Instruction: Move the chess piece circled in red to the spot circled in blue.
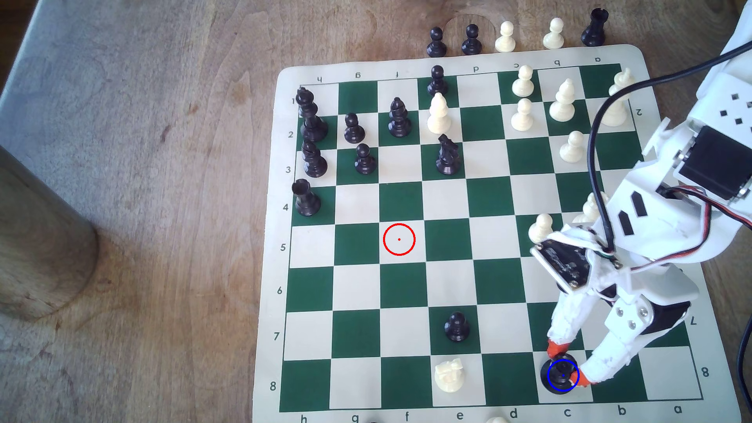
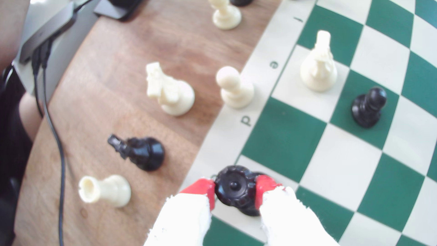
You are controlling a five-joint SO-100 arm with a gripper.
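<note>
Gripper [image 2: 235, 189] clamps black queen [image 2: 235, 188] at its coronet, lower right on blue-ringed square [image 1: 550, 388]; light, rigid, glossy, slip-prone.

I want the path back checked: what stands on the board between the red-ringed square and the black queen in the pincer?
In the exterior view, one black pawn stands near the line from the red-ringed square to the black queen; the other squares there are bare.

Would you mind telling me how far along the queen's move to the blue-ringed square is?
Done: the red-ringed cream square is bare, and the glossy black queen with the notched coronet stands inside the blue ring at the board's near edge. In hand: the red-tipped gripper clamps the coronet on both sides. Left: opening the jaws and lifting clear without tipping her.
</note>
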